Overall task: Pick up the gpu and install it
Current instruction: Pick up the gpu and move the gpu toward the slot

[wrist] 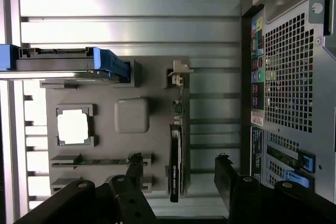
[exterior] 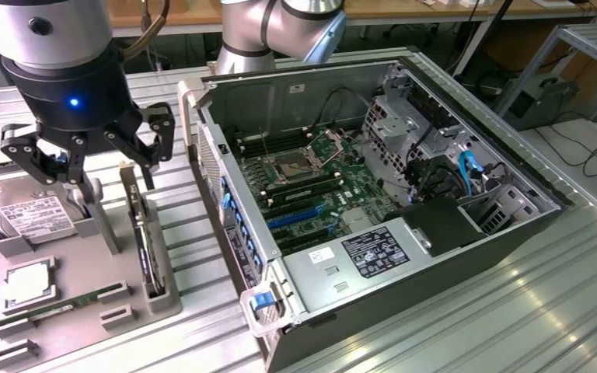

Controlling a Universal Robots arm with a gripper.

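Fingers (wrist: 226, 176) hang open over one upright gpu (wrist: 175, 163).

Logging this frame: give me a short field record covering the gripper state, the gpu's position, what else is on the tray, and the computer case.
gripper: open, hanging over the grey tray
gpu: standing on edge in its tray slot, seen between the fingers in the wrist view, not clamped
also on tray: hard drive, processor chip, memory stick
computer case: side open, motherboard exposed, on the exterior view's right of the tray
gpu installed: no
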